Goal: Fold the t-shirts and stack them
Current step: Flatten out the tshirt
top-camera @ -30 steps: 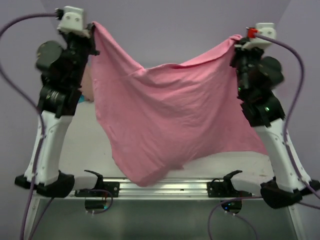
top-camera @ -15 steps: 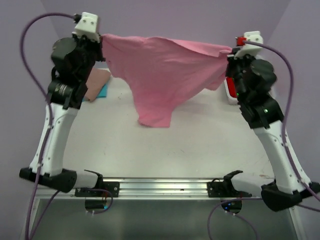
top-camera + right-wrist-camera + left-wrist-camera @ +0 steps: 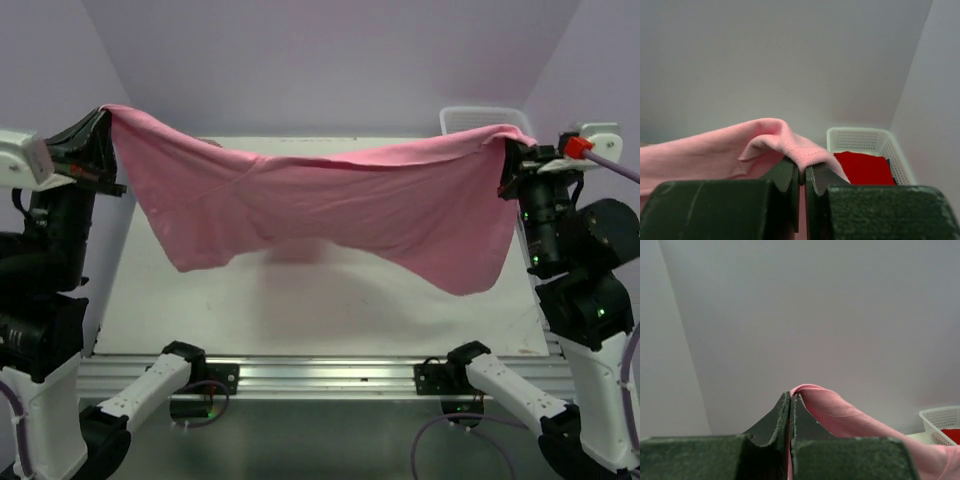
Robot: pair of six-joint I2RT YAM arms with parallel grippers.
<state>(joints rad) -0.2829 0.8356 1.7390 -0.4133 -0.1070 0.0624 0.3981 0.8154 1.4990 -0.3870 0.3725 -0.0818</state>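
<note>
The bright pink t-shirt (image 3: 330,205) hangs stretched in the air above the table (image 3: 300,315), spanning it from 9 o'clock to 3 o'clock, its lower edge drooping toward the tabletop. The left gripper (image 3: 790,396) is pinched tight on a stitched edge at the 9 o'clock end. The right gripper (image 3: 802,172) is clamped just as firmly on a hem at 3 o'clock (the fabric folds right over its fingertips). Around 1 o'clock, the white basket (image 3: 860,134) holds a red t-shirt (image 3: 862,169).

A robotics lab cell — bare lilac walls (image 3: 320,60), a white table (image 3: 300,310), robot arms (image 3: 50,300) bolted to an aluminium rail (image 3: 330,372).
</note>
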